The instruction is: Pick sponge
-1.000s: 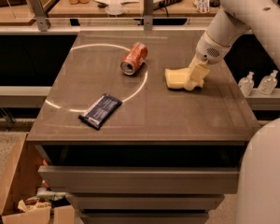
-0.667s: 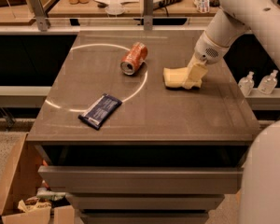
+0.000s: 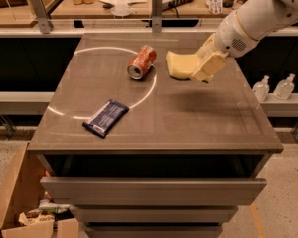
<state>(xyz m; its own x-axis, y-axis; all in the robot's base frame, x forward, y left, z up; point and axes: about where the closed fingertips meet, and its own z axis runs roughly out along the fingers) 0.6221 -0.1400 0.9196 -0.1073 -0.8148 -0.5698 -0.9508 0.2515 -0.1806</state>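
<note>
The sponge is a pale yellow soft block with curved sides. It hangs in the air above the right half of the brown table, with its shadow on the tabletop below. My gripper is shut on the sponge's right end, and its pale yellow fingers clamp it from the right. The white arm reaches in from the upper right.
A red soda can lies on its side just left of the sponge. A dark blue snack bag lies front left. Two clear bottles stand on a shelf to the right. A cardboard box sits on the floor at lower left.
The sponge lay on the table with my gripper at its right end. Now it is lifted clear of the table in my gripper, which has risen.
</note>
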